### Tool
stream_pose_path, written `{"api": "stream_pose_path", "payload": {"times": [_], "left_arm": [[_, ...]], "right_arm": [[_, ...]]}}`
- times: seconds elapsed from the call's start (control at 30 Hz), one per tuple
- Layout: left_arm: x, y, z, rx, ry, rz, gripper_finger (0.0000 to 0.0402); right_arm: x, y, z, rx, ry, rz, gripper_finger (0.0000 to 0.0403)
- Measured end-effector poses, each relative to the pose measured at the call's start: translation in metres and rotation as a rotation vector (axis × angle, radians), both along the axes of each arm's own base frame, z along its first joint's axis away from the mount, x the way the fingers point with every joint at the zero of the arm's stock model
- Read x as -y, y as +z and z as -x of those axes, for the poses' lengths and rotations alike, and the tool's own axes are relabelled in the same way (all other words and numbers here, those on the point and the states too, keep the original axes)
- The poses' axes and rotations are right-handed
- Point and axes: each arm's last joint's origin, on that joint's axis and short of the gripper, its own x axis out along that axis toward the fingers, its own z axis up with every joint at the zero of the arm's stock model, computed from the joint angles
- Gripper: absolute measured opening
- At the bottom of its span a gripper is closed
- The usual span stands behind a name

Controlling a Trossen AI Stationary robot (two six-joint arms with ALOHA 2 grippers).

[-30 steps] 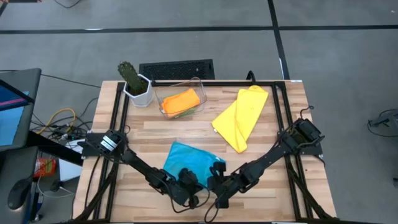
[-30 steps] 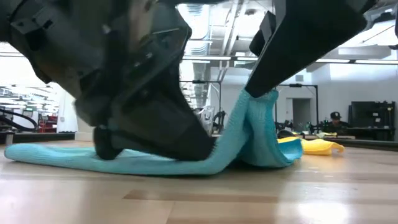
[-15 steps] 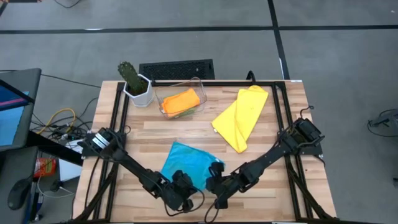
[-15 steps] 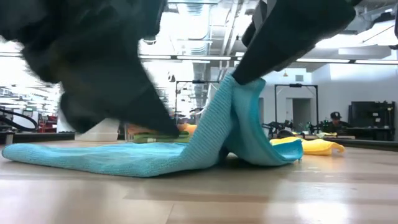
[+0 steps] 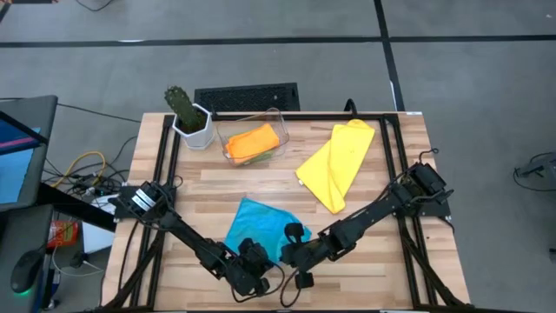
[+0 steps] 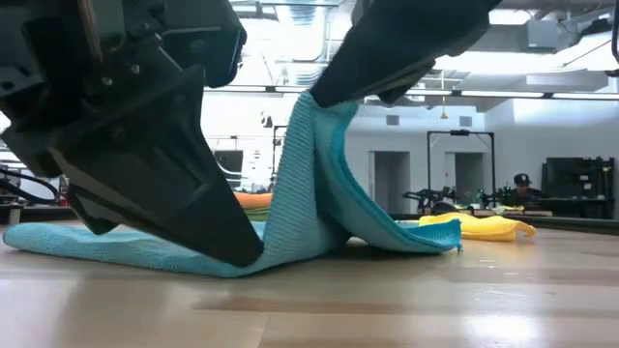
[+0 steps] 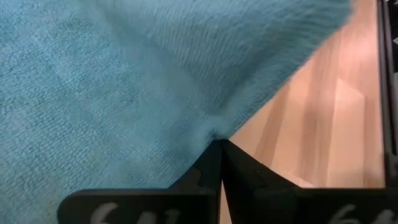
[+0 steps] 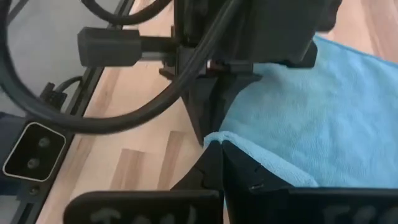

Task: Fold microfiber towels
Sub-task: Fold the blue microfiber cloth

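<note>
Blue towel (image 5: 257, 228) lies at the front-centre of the table (image 5: 391, 261), w/ both arms working its near edge. Left gripper (image 7: 219, 144) sits low at the towel's front edge; in the left wrist view its fingers are pressed together w/ a pinch of blue cloth caught at the tips. Right gripper (image 8: 214, 146) is just beside it, also clamped on the towel's edge; right wrist view shows a corner of cloth nipped between its closed fingers, w/ the left arm's wrist right in front. In the low view the right gripper holds its corner up off the wood, so the cloth rises in a steep peak (image 6: 309, 155) and drapes down both sides, while the rest stays flat on the table under the left gripper (image 6: 145, 164).

Yellow towel (image 5: 337, 163) lies loosely folded at the right-rear part of the table, well apart from the blue one. Orange towel (image 5: 253, 140) sits in the clear bin (image 5: 231, 130) at rear-centre, on top of a green one (image 5: 252, 159) that barely shows. Potted cactus (image 5: 185, 111) stands at the rear-left corner, beside the bin.
</note>
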Motion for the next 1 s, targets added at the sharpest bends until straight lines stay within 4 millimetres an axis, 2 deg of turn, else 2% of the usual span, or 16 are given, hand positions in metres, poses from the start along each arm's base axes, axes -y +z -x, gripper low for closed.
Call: {"api": "stream_pose_path", "payload": {"times": [0.33, 0.6, 1.0], "left_arm": [[0.000, -0.002, 0.000, -0.006, -0.002, -0.001, 0.0000], [-0.001, -0.002, 0.004, -0.062, -0.011, -0.011, 0.0000], [0.000, -0.003, 0.008, -0.086, -0.011, -0.029, 0.0000]], "right_arm": [[0.008, 0.001, -0.006, 0.007, 0.048, 0.007, 0.0022], [0.004, -0.025, -0.009, -0.061, 0.057, -0.007, 0.0023], [0.003, -0.019, -0.015, 0.021, 0.091, -0.017, 0.0020]]}}
